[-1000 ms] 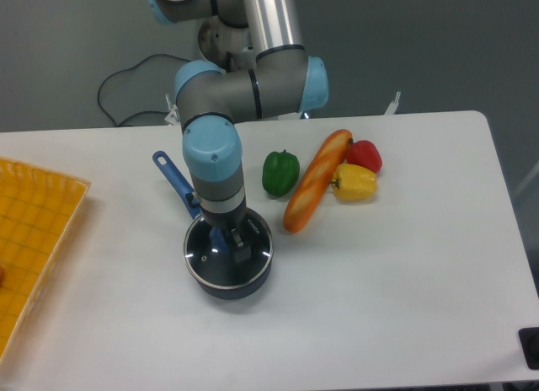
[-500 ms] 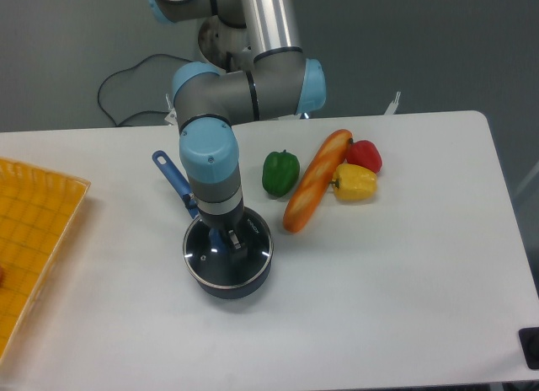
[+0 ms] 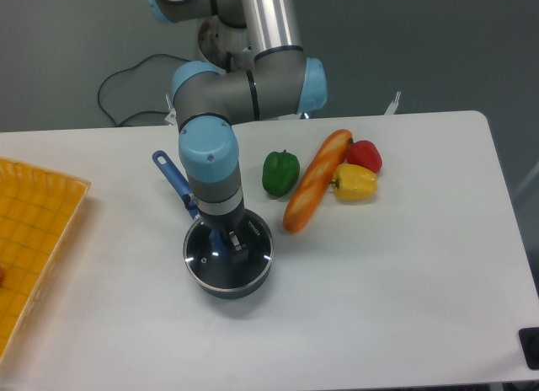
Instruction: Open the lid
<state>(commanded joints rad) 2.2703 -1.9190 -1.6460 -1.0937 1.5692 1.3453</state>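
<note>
A small dark-blue saucepan (image 3: 249,283) stands on the white table, its long blue handle (image 3: 173,177) pointing to the back left. The round glass lid (image 3: 206,263) with a metal rim sits flat on the pan. My gripper (image 3: 226,243) reaches straight down onto the lid's middle. Its black fingers (image 3: 237,242) stand close on either side of the blue knob, which shows only as a sliver between them. The arm hides the back of the lid.
A green pepper (image 3: 280,172), a long orange bread loaf (image 3: 315,181), a yellow pepper (image 3: 354,182) and a red pepper (image 3: 365,156) lie to the right behind the pan. A yellow tray (image 3: 34,231) sits at the table's left edge.
The gripper has barely moved over the lid and its fingers have drawn in around the knob. Pan and lid have not moved.
</note>
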